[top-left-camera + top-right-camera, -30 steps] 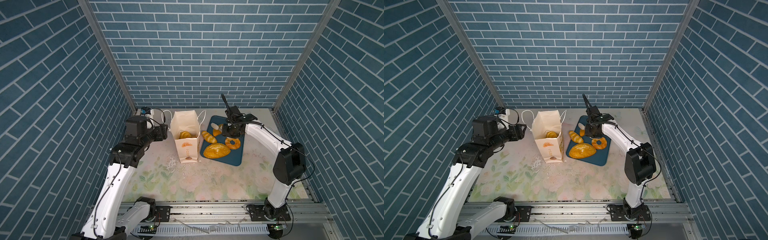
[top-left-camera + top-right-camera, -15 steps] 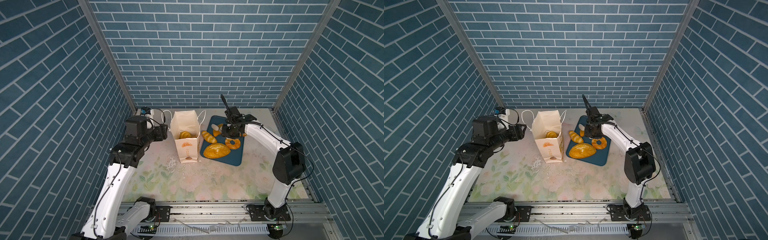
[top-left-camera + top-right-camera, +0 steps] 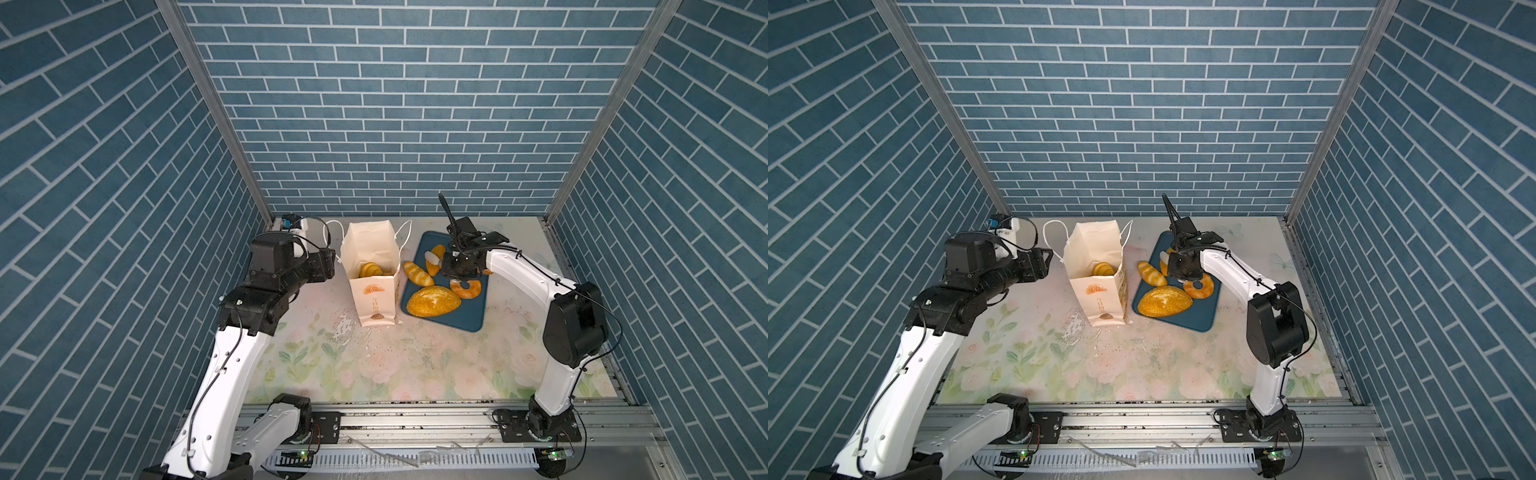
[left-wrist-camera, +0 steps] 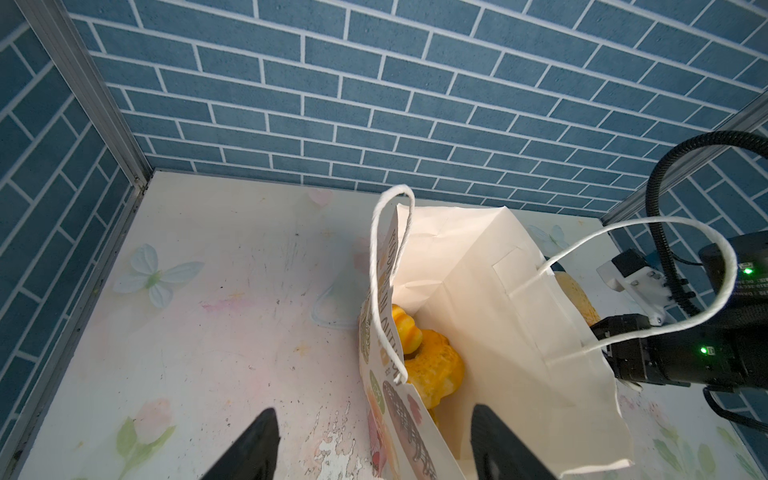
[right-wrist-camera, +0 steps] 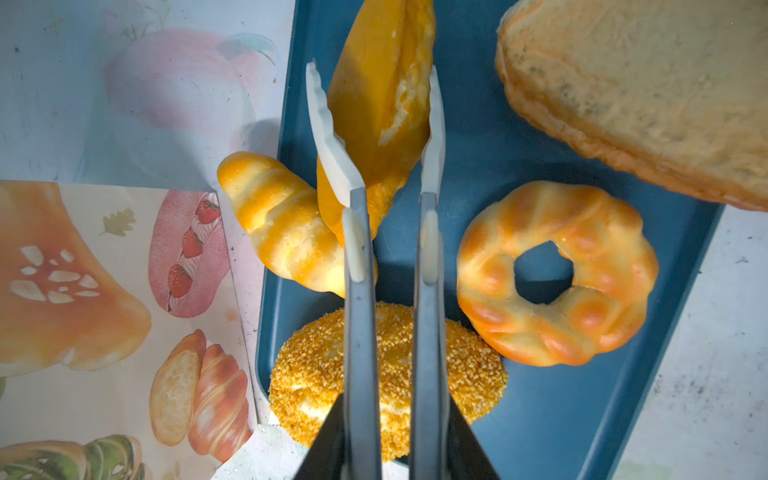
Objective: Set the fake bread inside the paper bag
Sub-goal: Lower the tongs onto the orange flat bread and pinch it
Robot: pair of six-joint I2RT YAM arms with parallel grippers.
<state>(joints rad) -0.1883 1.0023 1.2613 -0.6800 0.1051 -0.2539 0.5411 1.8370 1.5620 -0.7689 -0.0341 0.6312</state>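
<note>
My right gripper [image 5: 395,419] is shut on grey tongs [image 5: 357,257], whose white tips clamp a plain oval bun [image 5: 382,104] over the dark blue tray [image 5: 540,415]. Under the tongs lie a striped roll [image 5: 282,224], a twisted ring [image 5: 557,274], a seeded oval loaf [image 5: 307,374] and a tan piece [image 5: 631,95]. The paper bag [image 3: 372,291] stands open left of the tray with fake bread [image 4: 432,370] inside. My left gripper [image 4: 376,449] is open, and empty, held to the left of the bag and clear of its walls.
The bag's cord handles [image 4: 648,270] stick up and outward, one looping toward the right arm [image 3: 528,270]. Brick-patterned walls close in the back and both sides. The floral mat [image 3: 395,365] lies in front of bag and tray.
The tongs have closed tighter on the oval bun, and the right gripper has shifted slightly over the tray. The left arm and the bag have not moved.
</note>
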